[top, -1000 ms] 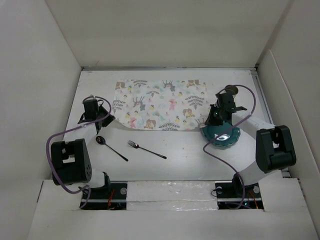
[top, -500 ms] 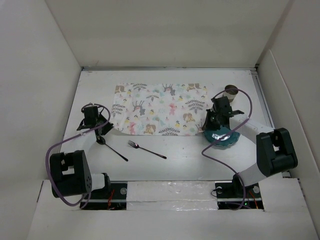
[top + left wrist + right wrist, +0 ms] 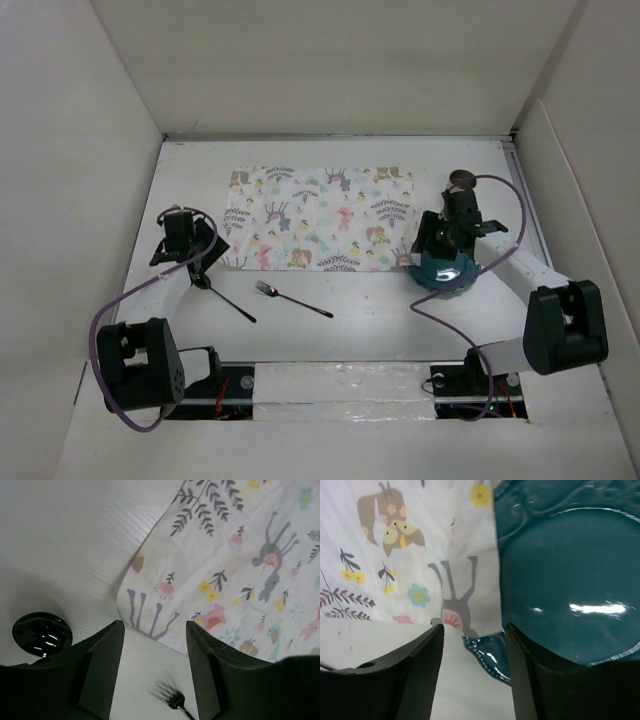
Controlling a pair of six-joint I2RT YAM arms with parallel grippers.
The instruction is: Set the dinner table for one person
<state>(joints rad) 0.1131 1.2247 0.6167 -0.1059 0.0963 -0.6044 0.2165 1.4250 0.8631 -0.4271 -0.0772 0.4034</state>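
The floral placemat (image 3: 320, 218) lies flat on the white dinner table (image 3: 370, 325). My left gripper (image 3: 205, 256) hovers open over the mat's near-left corner (image 3: 150, 625), with nothing between its fingers (image 3: 102, 672). Just beneath it are the spoon (image 3: 222, 296), whose bowl (image 3: 41, 633) shows beside the left finger, and the fork (image 3: 293, 299) with its tines (image 3: 175, 702). At the mat's near-right corner (image 3: 465, 615) my right gripper (image 3: 432, 243) stands open. That corner overlaps the rim of the teal plate (image 3: 447, 272) (image 3: 570, 580).
A small brown cup (image 3: 461, 180) stands at the back right, behind the right wrist. White walls enclose the table on three sides. Purple cables loop from both arms over the near part of the table.
Both grippers were shut on the placemat's near corners and have opened, letting the mat go. The mat now lies flat; the right arm swung slightly right.
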